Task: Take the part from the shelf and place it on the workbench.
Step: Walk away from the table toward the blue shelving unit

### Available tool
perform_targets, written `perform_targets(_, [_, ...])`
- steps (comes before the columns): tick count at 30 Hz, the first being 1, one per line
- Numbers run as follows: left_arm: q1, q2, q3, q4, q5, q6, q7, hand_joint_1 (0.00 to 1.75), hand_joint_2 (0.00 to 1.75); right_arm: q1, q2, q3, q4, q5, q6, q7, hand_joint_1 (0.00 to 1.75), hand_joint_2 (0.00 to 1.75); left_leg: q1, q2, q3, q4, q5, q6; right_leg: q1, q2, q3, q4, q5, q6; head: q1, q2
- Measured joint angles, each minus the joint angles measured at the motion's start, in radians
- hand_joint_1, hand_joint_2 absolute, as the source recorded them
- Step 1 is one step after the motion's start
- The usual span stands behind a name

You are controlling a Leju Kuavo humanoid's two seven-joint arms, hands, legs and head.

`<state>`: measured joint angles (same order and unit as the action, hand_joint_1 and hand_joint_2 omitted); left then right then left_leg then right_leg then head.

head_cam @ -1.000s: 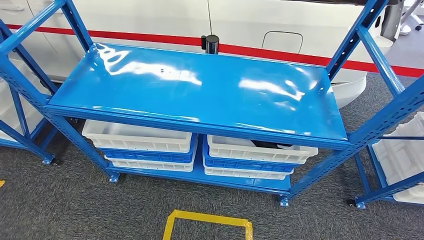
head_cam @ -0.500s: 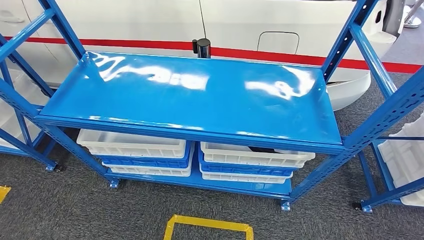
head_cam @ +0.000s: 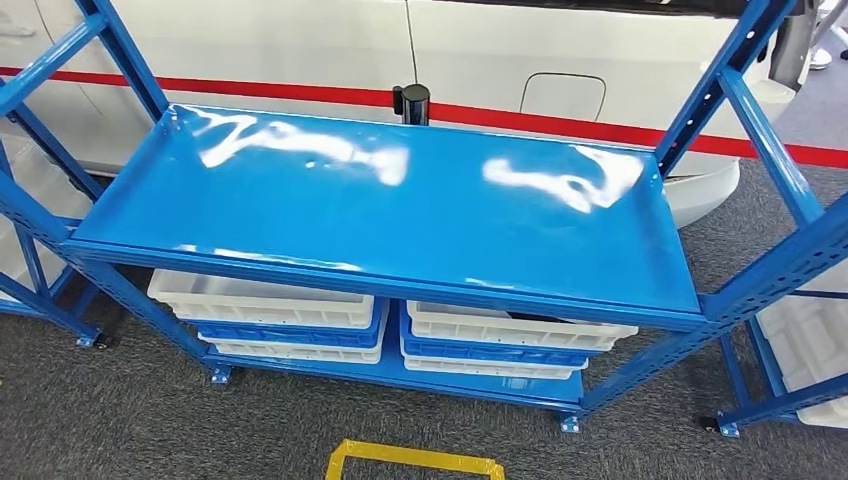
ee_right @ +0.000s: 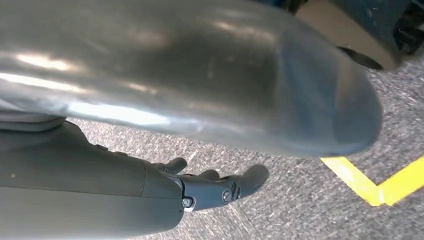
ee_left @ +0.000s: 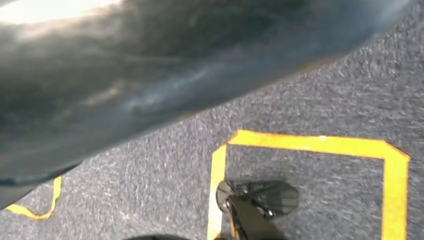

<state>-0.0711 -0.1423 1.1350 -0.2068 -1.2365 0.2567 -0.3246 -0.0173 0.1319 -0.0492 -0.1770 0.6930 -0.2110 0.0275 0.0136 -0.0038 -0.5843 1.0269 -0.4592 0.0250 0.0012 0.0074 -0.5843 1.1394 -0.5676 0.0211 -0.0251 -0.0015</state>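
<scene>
The blue shelf (head_cam: 400,200) stands in front of the robot, its glossy top level bare, and the lower level carries stacked white and blue bins (head_cam: 270,312). A dark shape (head_cam: 545,320) shows over the rim of the right-hand upper bin (head_cam: 515,328); this is probably the part, though too little of it is visible to be sure. In the right wrist view the right robot hand (ee_right: 215,187) hangs over the grey carpet with its fingers stretched out and slightly apart, released and holding nothing. The left robot hand is also released: the left wrist view looks down at the carpet and yellow floor tape (ee_left: 310,145), and that hand is holding nothing.

The main risk from here is the reach. The part sits low, under the top level, so an arm going in from above could strike the shelf edge (head_cam: 380,275) or the upright post (head_cam: 770,270). A blind grasp into the bin could also close on the bin wall instead of the part.

The part's shape and how it lies in the bin are hidden by the top level. A black cylinder (head_cam: 412,102) stands behind the shelf; what it is remains unclear
</scene>
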Motion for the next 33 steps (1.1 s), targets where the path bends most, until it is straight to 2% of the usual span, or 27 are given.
perform_targets(2, [-0.001, -0.001, 0.000, 0.000, 0.000, 0.000, 0.000, 0.00, 0.00, 0.001, -0.001, 0.000, 0.000, 0.000, 0.000, 0.000, 0.00, 0.00, 0.000, -0.001, 0.002, 0.000, -0.005, 0.003, -0.008, 0.000, -0.083, 0.129, -0.038, 0.003, 0.001, 0.000])
perform_targets(3, [-0.001, -0.001, 0.000, 0.000, 0.000, 0.000, 0.000, 0.00, 0.00, 0.002, -0.001, 0.000, 0.000, 0.000, 0.000, 0.000, 0.00, 0.00, 0.001, -0.002, 0.005, 0.000, -0.008, 0.003, -0.012, 0.000, -0.110, 0.160, -0.038, 0.010, 0.001, 0.000])
perform_targets(4, [0.000, -0.001, 0.000, 0.000, 0.000, -0.001, 0.000, 0.00, 0.00, 0.003, -0.002, 0.000, 0.000, 0.000, 0.000, 0.000, 0.00, 0.00, 0.003, -0.003, 0.009, 0.000, -0.013, 0.001, -0.016, -0.001, -0.115, 0.148, -0.020, 0.022, 0.001, 0.000])
perform_targets(5, [0.000, -0.002, 0.000, 0.000, 0.000, -0.001, 0.000, 0.00, 0.00, 0.004, -0.002, 0.000, 0.000, 0.000, 0.000, 0.000, 0.00, 0.00, 0.005, -0.004, 0.016, 0.000, -0.017, -0.003, -0.020, -0.001, -0.101, 0.098, 0.011, 0.036, 0.001, 0.000])
perform_targets(6, [0.001, -0.002, 0.000, 0.000, 0.000, -0.001, 0.000, 0.00, 0.00, 0.004, -0.002, 0.000, 0.000, 0.000, 0.000, -0.001, 0.00, 0.00, 0.006, -0.006, 0.022, 0.000, -0.022, -0.008, -0.024, -0.004, -0.073, 0.024, 0.049, 0.049, 0.002, 0.000])
perform_targets(7, [0.001, -0.001, 0.000, 0.000, 0.000, -0.001, 0.000, 0.00, 0.00, 0.004, -0.002, 0.000, 0.000, 0.000, 0.000, -0.001, 0.00, 0.00, 0.006, -0.006, 0.028, 0.000, -0.029, -0.015, -0.025, -0.006, -0.046, -0.043, 0.080, 0.056, 0.004, 0.000])
perform_targets(8, [0.000, -0.001, 0.000, 0.000, 0.000, -0.001, 0.001, 0.00, 0.00, 0.003, -0.002, 0.000, 0.000, 0.000, 0.000, -0.002, 0.00, 0.00, 0.004, -0.007, 0.033, 0.001, -0.035, -0.022, -0.024, -0.008, -0.026, -0.089, 0.100, 0.054, 0.005, 0.000])
perform_targets(9, [0.000, -0.001, 0.000, 0.000, 0.000, -0.001, 0.001, 0.00, 0.00, 0.002, -0.002, 0.000, 0.000, 0.000, 0.000, -0.002, 0.00, 0.00, 0.002, -0.007, 0.036, 0.000, -0.040, -0.028, -0.022, -0.009, -0.014, -0.112, 0.109, 0.046, 0.007, 0.000])
perform_targets(11, [0.000, -0.001, 0.000, 0.000, -0.001, -0.001, 0.001, 0.00, 0.00, 0.000, -0.002, 0.000, 0.000, 0.000, 0.000, -0.003, 0.00, 0.00, 0.003, -0.006, 0.043, -0.004, -0.046, -0.040, -0.016, -0.007, -0.008, -0.114, 0.111, 0.022, 0.007, 0.000])
perform_targets(13, [-0.001, -0.001, 0.000, 0.000, -0.001, -0.001, 0.001, 0.00, 0.00, 0.002, -0.002, 0.000, 0.000, -0.001, -0.001, -0.002, 0.00, 0.00, 0.008, -0.004, 0.043, 0.016, -0.059, -0.049, -0.020, -0.006, 0.002, -0.117, 0.111, 0.004, 0.006, 0.000])
perform_targets(14, [-0.001, -0.001, 0.000, 0.000, -0.002, -0.001, 0.001, 0.00, 0.00, 0.002, -0.002, 0.000, 0.000, -0.001, -0.001, -0.002, 0.00, 0.00, 0.009, -0.002, 0.028, 0.053, -0.080, -0.052, -0.023, -0.006, 0.008, -0.119, 0.109, -0.005, 0.004, 0.000])
perform_targets(15, [-0.001, -0.001, 0.000, 0.000, -0.002, -0.001, 0.002, 0.00, 0.00, 0.002, -0.002, 0.000, 0.000, -0.001, -0.001, -0.001, 0.00, 0.00, 0.010, -0.001, 0.001, 0.113, -0.108, -0.054, -0.023, -0.007, 0.014, -0.120, 0.105, -0.012, 0.003, 0.000])
perform_targets(17, [0.001, -0.001, 0.000, 0.000, -0.002, -0.001, 0.003, 0.00, 0.00, 0.002, -0.001, 0.000, 0.000, -0.001, -0.001, 0.002, 0.00, 0.00, 0.010, -0.001, -0.076, 0.251, -0.162, -0.056, -0.020, -0.008, 0.024, -0.120, 0.098, -0.023, 0.002, 0.000])
perform_targets(18, [0.002, -0.001, 0.000, 0.000, -0.002, 0.000, 0.004, 0.00, 0.00, 0.002, 0.000, 0.000, 0.000, -0.001, -0.001, 0.003, 0.00, 0.00, 0.010, -0.001, -0.104, 0.291, -0.166, -0.057, -0.018, -0.007, 0.030, -0.120, 0.094, -0.026, 0.002, 0.000])
perform_targets(19, [0.003, -0.001, 0.000, 0.000, -0.003, 0.000, 0.005, 0.00, 0.00, 0.003, 0.000, 0.000, 0.000, -0.001, -0.001, 0.004, 0.00, 0.00, 0.010, 0.000, -0.114, 0.292, -0.147, -0.056, -0.017, -0.005, 0.036, -0.120, 0.090, -0.027, 0.002, 0.000])
perform_targets(20, [0.004, -0.001, 0.000, 0.000, -0.003, 0.001, 0.006, 0.00, 0.00, 0.004, 0.000, 0.000, 0.000, -0.001, -0.001, 0.004, 0.00, 0.00, 0.010, 0.000, -0.105, 0.254, -0.110, -0.054, -0.017, -0.003, 0.044, -0.120, 0.084, -0.026, 0.001, 0.000])
perform_targets(22, [0.004, 0.000, 0.000, 0.000, -0.003, 0.004, 0.007, 0.00, 0.00, 0.004, 0.001, 0.000, 0.000, -0.001, -0.001, 0.005, 0.00, 0.00, 0.009, 0.000, -0.054, 0.121, -0.029, -0.049, -0.014, 0.001, 0.059, -0.119, 0.071, -0.017, 0.000, 0.000])
perform_targets(23, [0.003, 0.000, 0.000, 0.000, -0.003, 0.006, 0.007, 0.00, 0.00, 0.004, 0.001, -0.001, 0.000, -0.001, -0.001, 0.005, 0.00, 0.00, 0.008, 0.000, -0.031, 0.068, -0.007, -0.046, -0.011, 0.002, 0.063, -0.118, 0.064, -0.011, 0.000, 0.000])
perform_targets(24, [0.002, -0.001, 0.000, 0.000, -0.003, 0.009, 0.008, 0.00, 0.00, 0.003, 0.002, -0.001, 0.000, -0.001, -0.001, 0.005, 0.00, 0.00, 0.008, -0.001, -0.018, 0.036, 0.002, -0.044, -0.008, 0.002, 0.065, -0.118, 0.058, -0.006, 0.000, 0.000])
perform_targets(25, [0.001, -0.002, 0.000, 0.000, -0.003, 0.011, 0.007, 0.00, 0.00, 0.002, 0.001, -0.002, 0.000, -0.001, -0.001, 0.005, 0.00, 0.00, 0.007, -0.002, -0.013, 0.025, 0.000, -0.044, -0.004, 0.002, 0.063, -0.118, 0.054, -0.006, 0.000, 0.000])
perform_targets(28, [0.002, -0.003, 0.000, 0.000, -0.002, 0.020, 0.006, 0.00, 0.00, 0.002, 0.000, -0.007, 0.000, -0.001, -0.001, 0.005, 0.00, 0.00, 0.004, -0.006, -0.016, 0.022, 0.001, -0.043, -0.005, 0.001, 0.066, -0.124, 0.053, -0.014, 0.002, 0.000])
perform_targets(33, [0.002, -0.003, 0.000, 0.000, -0.002, 0.024, 0.006, 0.00, 0.00, 0.004, 0.000, -0.015, 0.000, -0.002, -0.001, 0.005, 0.00, 0.00, -0.003, -0.007, -0.017, 0.022, -0.004, -0.034, -0.005, 0.001, 0.071, -0.136, 0.055, -0.010, 0.001, 0.000])
